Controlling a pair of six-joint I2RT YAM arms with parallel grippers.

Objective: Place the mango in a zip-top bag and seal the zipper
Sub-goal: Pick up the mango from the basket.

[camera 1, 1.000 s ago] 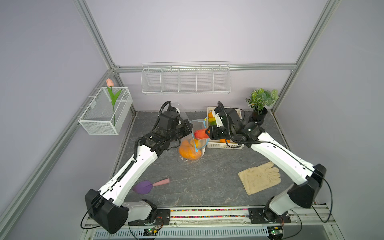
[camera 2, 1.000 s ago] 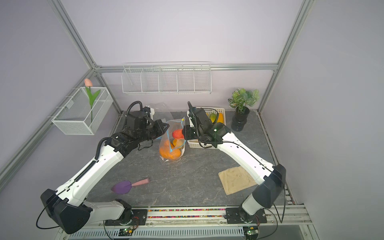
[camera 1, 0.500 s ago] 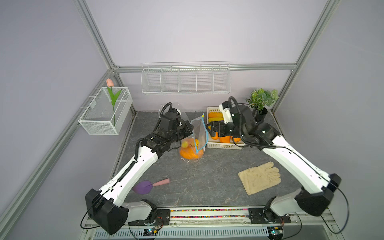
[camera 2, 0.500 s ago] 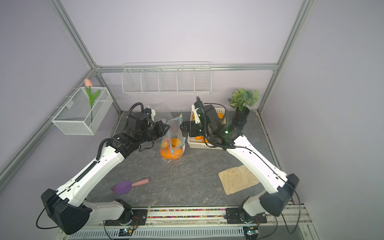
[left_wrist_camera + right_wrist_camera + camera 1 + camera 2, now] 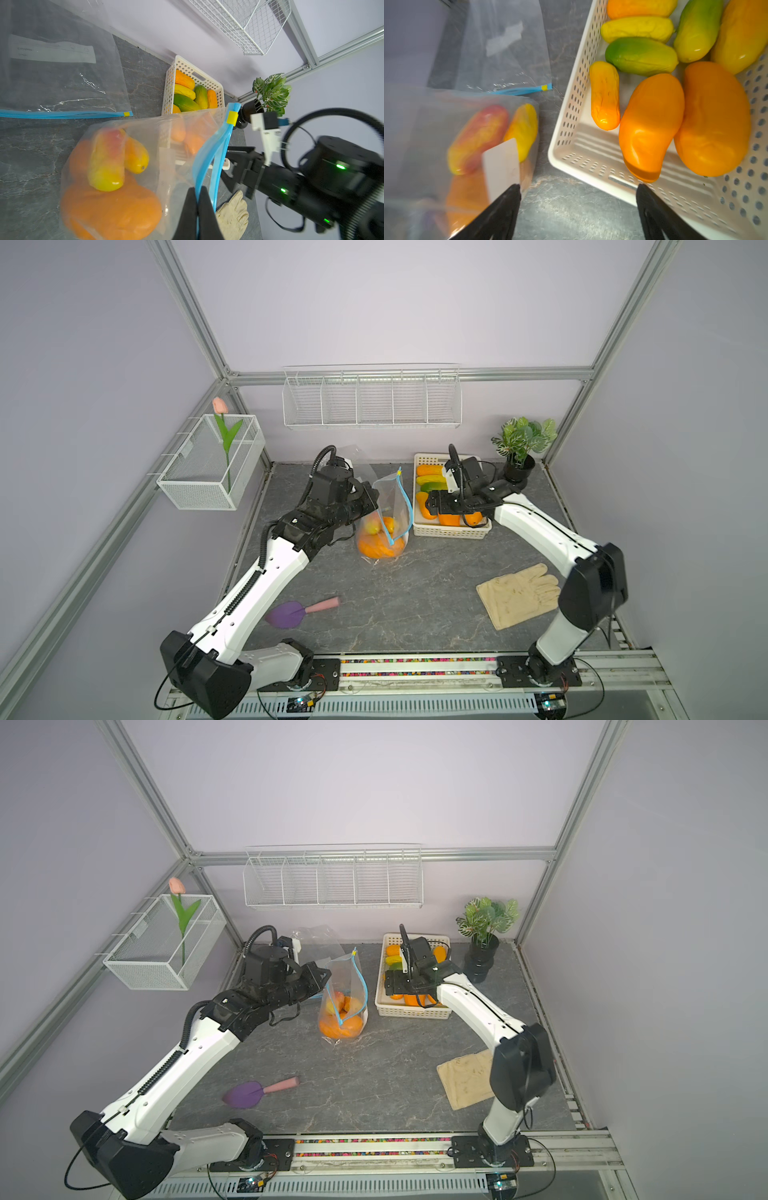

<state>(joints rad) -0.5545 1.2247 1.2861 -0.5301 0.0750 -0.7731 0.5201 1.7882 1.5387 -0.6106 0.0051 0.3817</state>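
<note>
Bag (image 5: 390, 506) rim clamped between fingers of left gripper (image 5: 198, 190); mangoes (image 5: 108, 160) inside, beside basket (image 5: 451, 533). Fingers of right gripper (image 5: 578, 187) apart, empty, at basket edge. Likely next: mango to be picked from basket, rim held taut.

Bag (image 5: 384, 514): clear zip-top, upright, mouth up, at 11 o'clock from the centre of the table (image 5: 415, 605).
Zipper (image 5: 406, 506): blue, unsealed and gaping. Its yellow slider (image 5: 232, 118) sits at the top end, and my left gripper (image 5: 197, 190) pinches one strip.
Mangoes: some inside the bag. The large orange mango (image 5: 380, 549) is lowest. The red-yellow mango (image 5: 107, 160) lies above it, with the small yellow mango (image 5: 136, 155) at its 3 o'clock.
</note>
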